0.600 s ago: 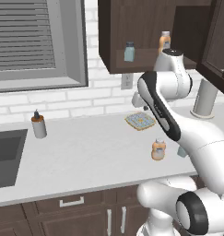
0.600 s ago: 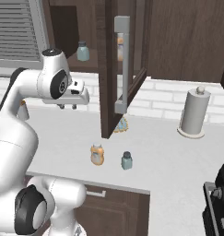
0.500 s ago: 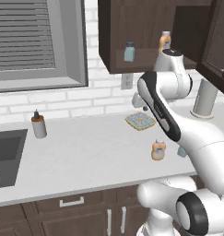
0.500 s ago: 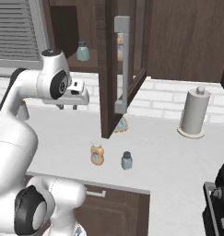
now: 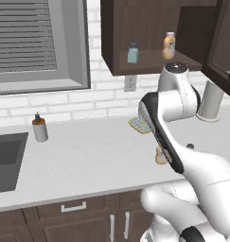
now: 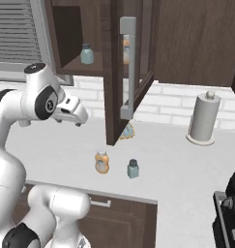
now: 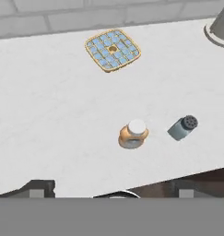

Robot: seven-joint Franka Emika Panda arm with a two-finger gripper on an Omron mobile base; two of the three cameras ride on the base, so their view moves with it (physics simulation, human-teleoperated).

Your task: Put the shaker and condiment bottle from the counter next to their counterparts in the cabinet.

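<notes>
The condiment bottle [image 6: 102,162] [image 7: 133,133], orange with a pale cap, stands on the counter [image 6: 51,152] near its front edge. The small blue-grey shaker [image 6: 133,168] [image 7: 183,127] stands just to its right. In the left base view my arm hides most of the shaker and part of the bottle [image 5: 160,156]. My gripper [image 6: 69,122] [image 7: 115,191] hangs open and empty well above the counter, up and left of both items, looking down at them. In the open cabinet [image 5: 117,38] their counterparts stand on the shelf: a shaker [image 5: 132,53] [image 6: 87,53] and an orange bottle [image 5: 169,46].
The cabinet's open door [image 6: 128,72] with a long silver handle juts out over the counter. A blue tiled trivet [image 7: 113,50] [image 5: 139,125] lies by the wall. A paper towel roll [image 6: 204,117] stands at the right, a pump dispenser [image 5: 39,128] by the sink [image 5: 5,158] at the left.
My hand has sunk a little and tipped down toward the counter. The bottles and shakers have not moved.
</notes>
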